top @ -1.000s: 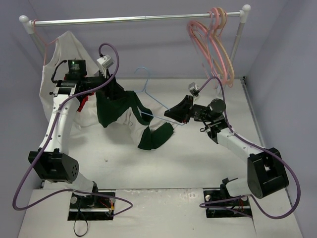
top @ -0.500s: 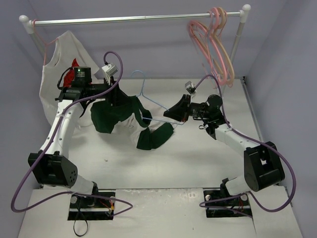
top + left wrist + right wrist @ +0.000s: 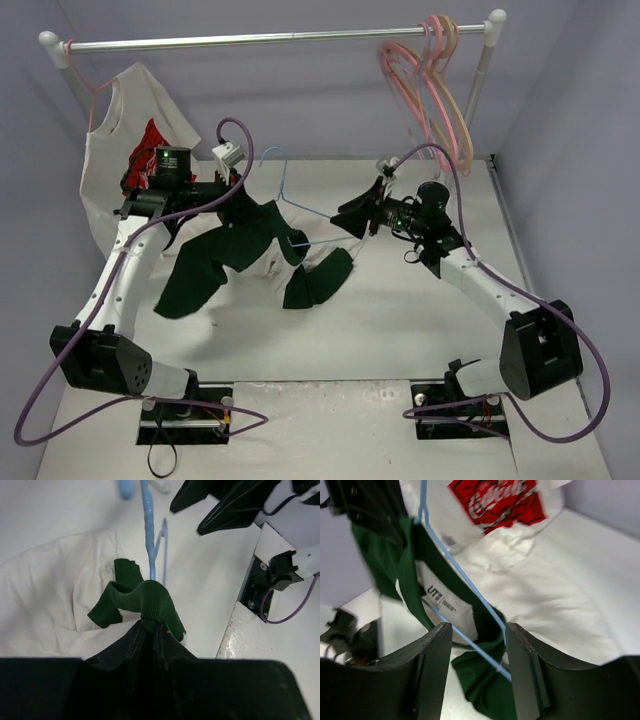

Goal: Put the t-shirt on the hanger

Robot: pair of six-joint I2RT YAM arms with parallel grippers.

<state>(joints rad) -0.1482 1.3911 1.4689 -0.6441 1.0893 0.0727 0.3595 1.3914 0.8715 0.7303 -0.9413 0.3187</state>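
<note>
The t-shirt (image 3: 235, 245) hangs bunched in mid-air left of centre, one dark green sleeve drooping low on the left. My left gripper (image 3: 243, 203) is shut on its green ribbed collar (image 3: 152, 605). The light-blue hanger (image 3: 292, 205) is threaded into the neck opening, with its hook pointing up and back. In the left wrist view its wire (image 3: 148, 535) rises straight out of the collar. My right gripper (image 3: 352, 218) stands open, and in the right wrist view the hanger wire (image 3: 470, 641) crosses loosely between its fingers (image 3: 432, 665), above the collar label (image 3: 440, 602).
A white shirt with a red graphic (image 3: 130, 130) hangs on a pink hanger at the rail's left end. Pink and peach hangers (image 3: 435, 90) hang at the right end of the rail (image 3: 270, 40). Purple cables loop around both arms.
My left gripper has shut on the collar, and a green sleeve now droops lower on the left. My right gripper has opened off the hanger wire and moved back a little.
</note>
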